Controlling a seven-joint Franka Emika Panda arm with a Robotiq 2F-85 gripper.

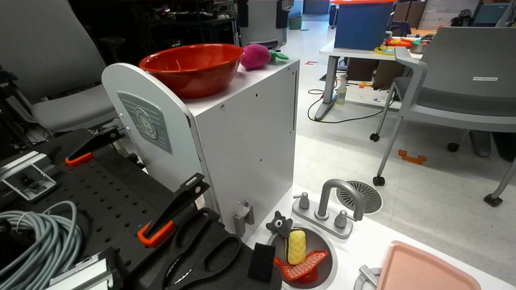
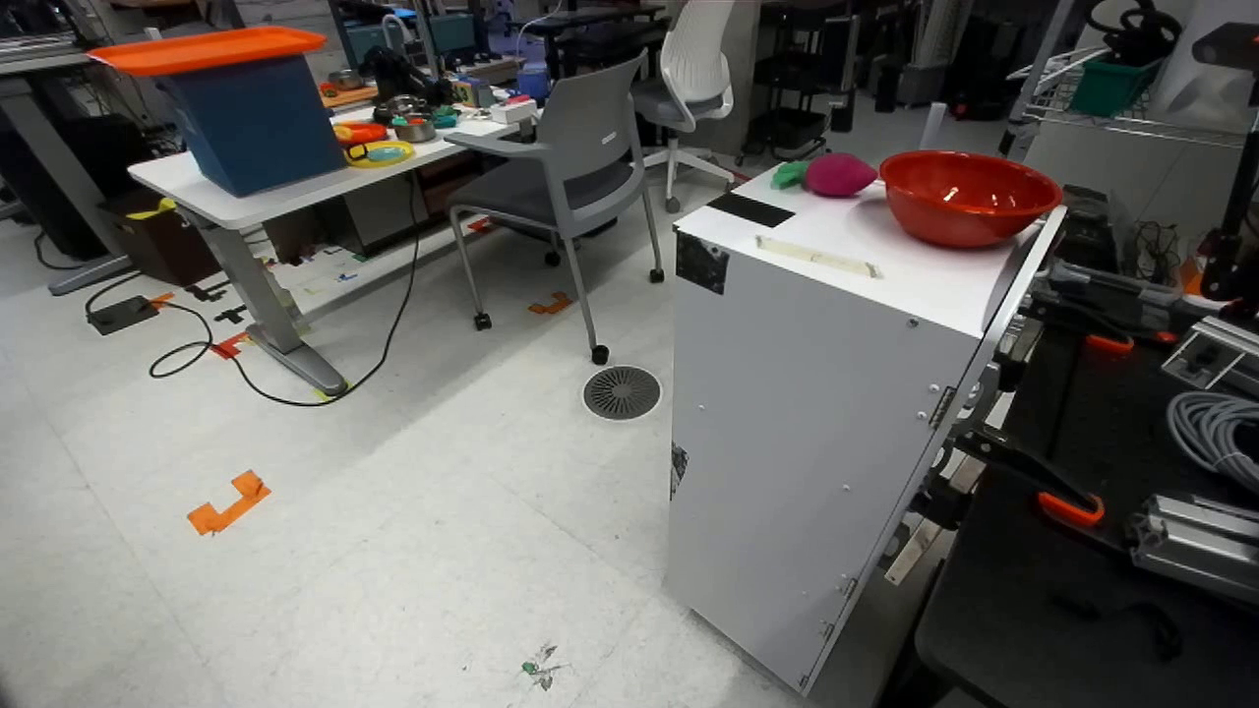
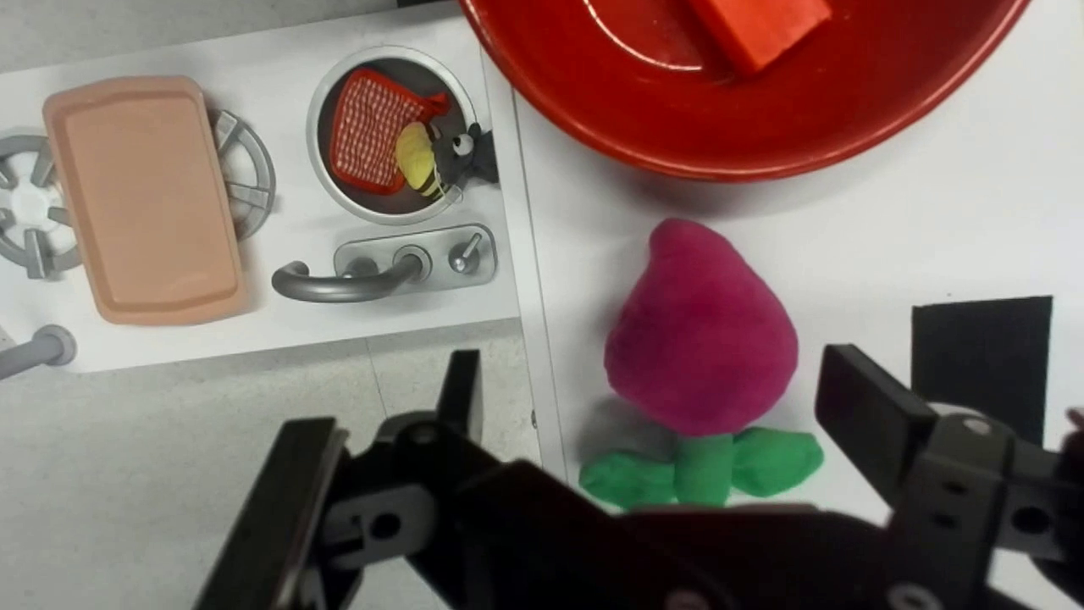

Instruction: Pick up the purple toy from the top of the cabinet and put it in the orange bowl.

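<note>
The purple toy lay atop the cabinet just beside the orange bowl, near the edge facing the sink. Bare surface extended to a black patch; the hand was spread wide.

Light brightens the floor in both exterior views, with dimness beyond, while in the wrist view a glint streaks the orange bowl, soft shadow edges the purple toy and the fingers look blurred.
</note>
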